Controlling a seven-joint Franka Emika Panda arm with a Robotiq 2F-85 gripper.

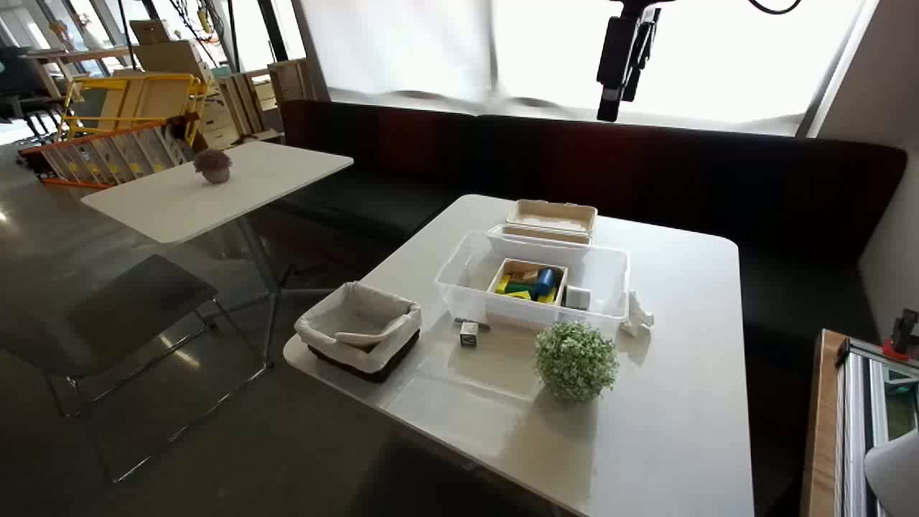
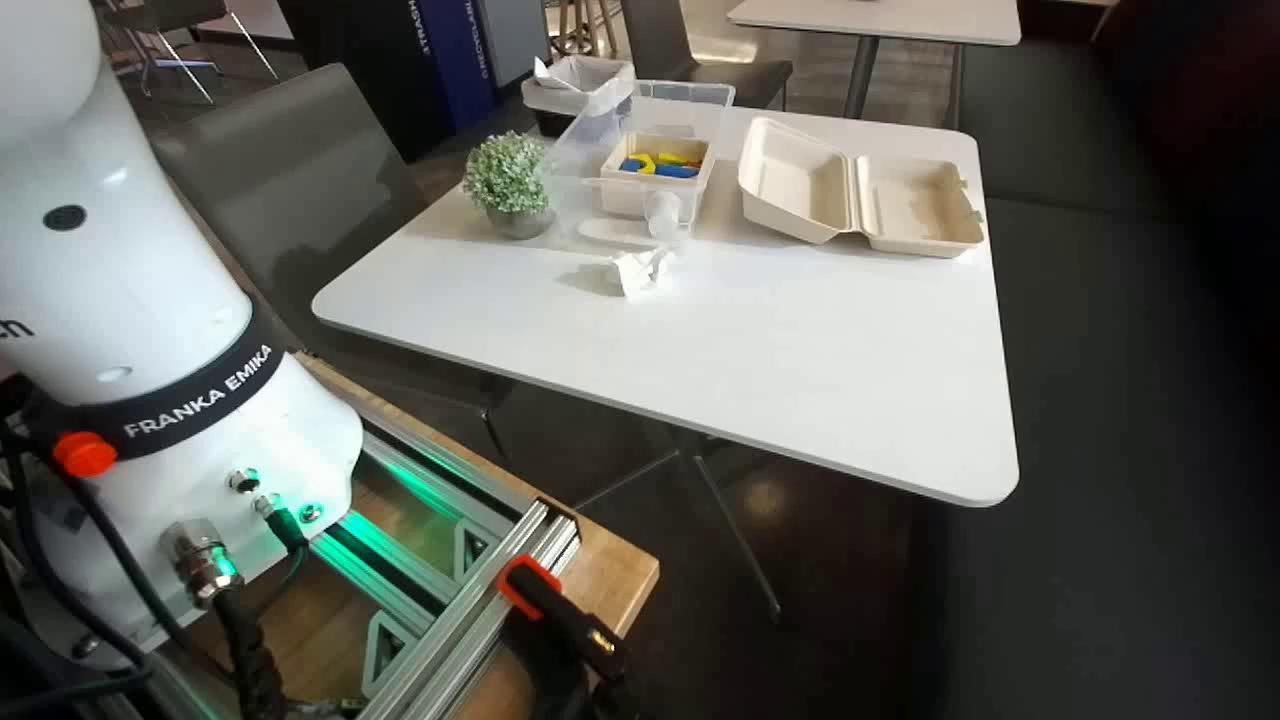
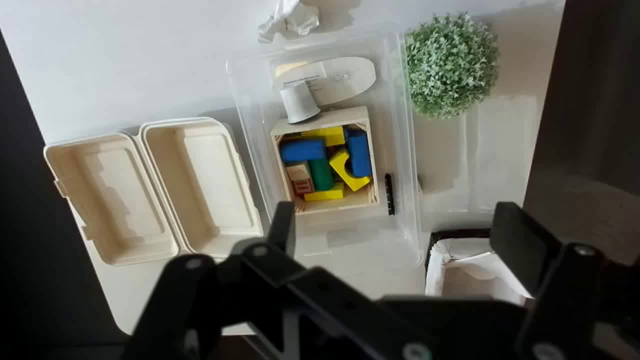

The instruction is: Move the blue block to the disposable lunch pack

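Well, your gripper (image 3: 396,225) is spread wide, holding nothing. Farther down, in the box (image 3: 342,118) inside the bin (image 3: 360,237), lie a blue block (image 3: 302,150) and another blue block (image 3: 359,154); I can't tell which you want. Either should be light, hard and a bit slick, so pinch its long sides halfway along. Both look plain blue, longer than wide.

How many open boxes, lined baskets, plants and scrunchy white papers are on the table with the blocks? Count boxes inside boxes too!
Open boxes: 3 (disposable lunch pack, clear bin, wooden box inside that bin)
Lined baskets: 1 (white-lined basket)
Plants: 1 (green plant)
Scrunchy papers: 1 (white crumpled paper)
Total: 6
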